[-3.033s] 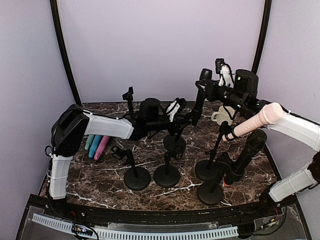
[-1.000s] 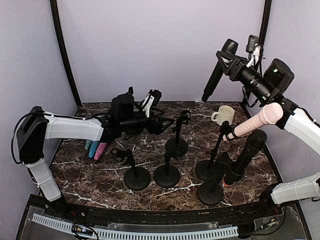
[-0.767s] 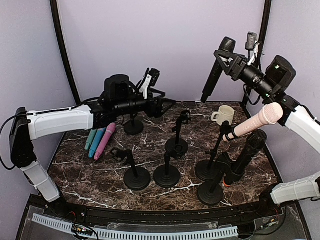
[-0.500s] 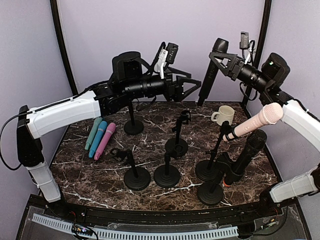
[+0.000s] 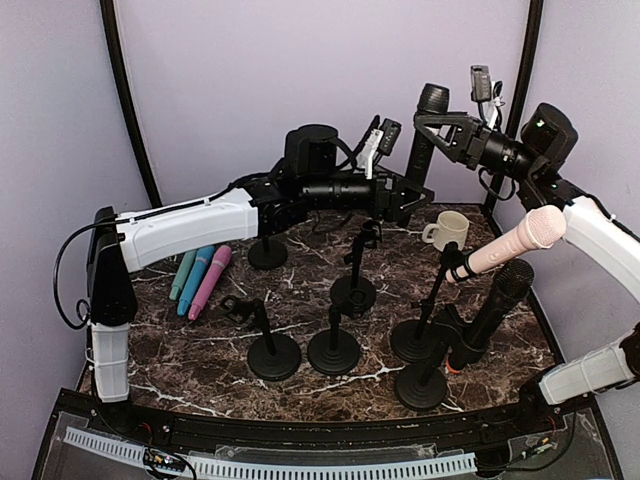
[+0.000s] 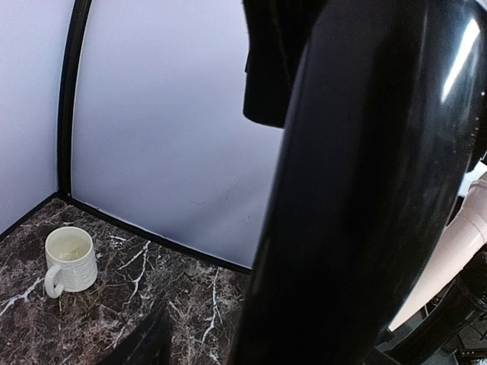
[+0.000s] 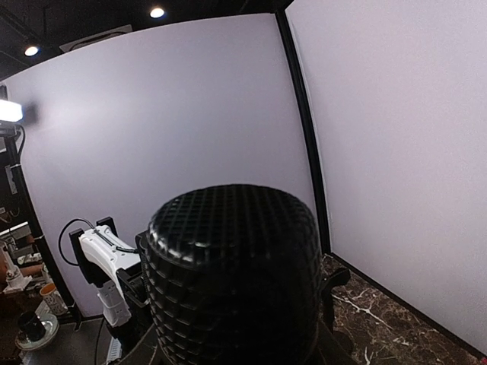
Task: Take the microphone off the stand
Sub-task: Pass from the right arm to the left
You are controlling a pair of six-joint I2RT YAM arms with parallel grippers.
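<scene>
- Your right claw [image 5: 430, 130] is clenched on the microphone [image 5: 421, 160], gripping the black handle just under the mesh head. In the right wrist view that head sits close in front of the lens.
- The microphone is up in the air near the back wall, over the back right part of the table [image 5: 180, 345]. It is tilted, head uppermost, and clear of every stand.
- Your left claw [image 5: 412, 196] reaches in from the left to the lower part of the handle. Its fingers lie on either side of the handle, and in the left wrist view the glossy black handle fills most of the picture. You cannot tell from these views whether the fingers are pressing the handle or only standing around it.
- Directly below the left claw is an empty stand [image 5: 352, 290], its clip pointing upward.
- Just to the right of that stand, near the back right corner, a white mug [image 5: 447, 229] sits upright on the table.
- Further out, a back stand [image 5: 267, 252] sits under your left arm, and two front stands [image 5: 333, 350] sit side by side nearer you.
- At the front right, a pink microphone [image 5: 515, 240] slants up from its stand, and a second black microphone [image 5: 500, 300] sits in a stand just beside it. Your right arm passes to the right of and behind both.
- On the left of the table, three coloured microphones [image 5: 200, 280] lie flat, side by side.
</scene>
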